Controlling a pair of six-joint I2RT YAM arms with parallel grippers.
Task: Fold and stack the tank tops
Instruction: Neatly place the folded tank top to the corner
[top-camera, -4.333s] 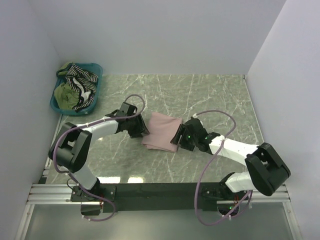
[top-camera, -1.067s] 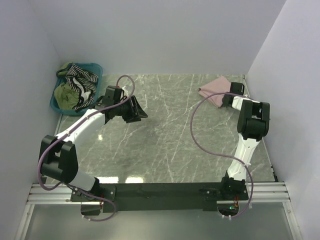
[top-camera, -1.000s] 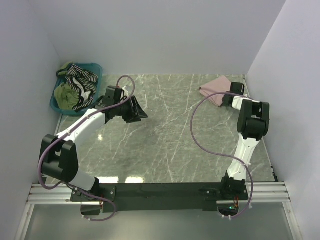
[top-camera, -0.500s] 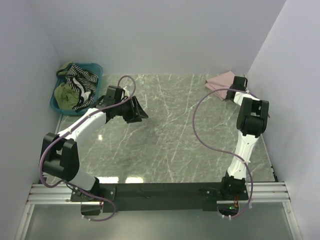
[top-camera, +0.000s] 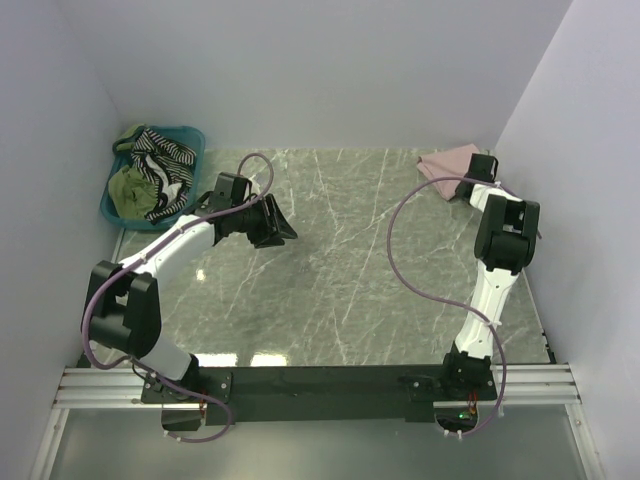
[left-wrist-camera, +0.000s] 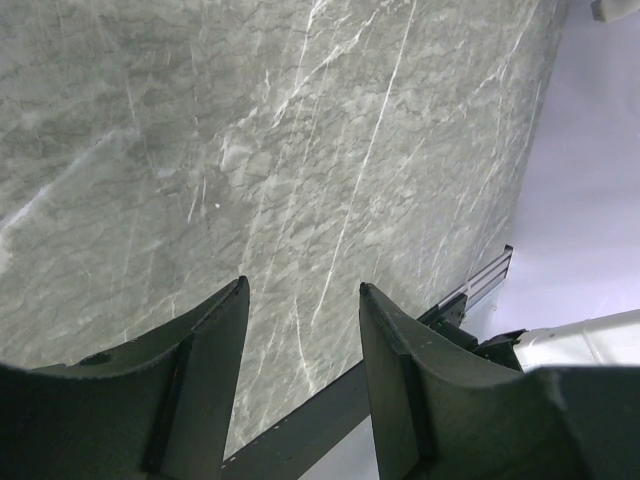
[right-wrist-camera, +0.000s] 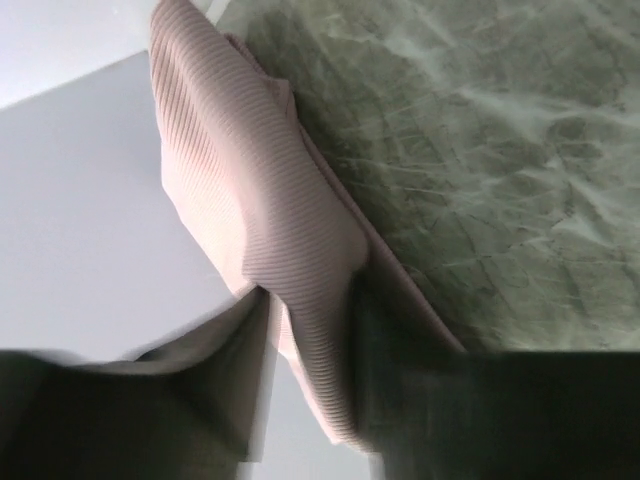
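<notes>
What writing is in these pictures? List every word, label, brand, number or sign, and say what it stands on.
None: no word, label, brand, number or sign shows on the pink top, the striped top, the green top, the basket, the left arm, the right arm or the table.
The right wrist view is partly blurred; no print shows there either.

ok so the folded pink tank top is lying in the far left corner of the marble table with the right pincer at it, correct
Not quite: the folded dusty pink ribbed cloth tank top lies in the far right corner of the grey-green marble table, with the right pincer at it. The top external view shows this.
</notes>
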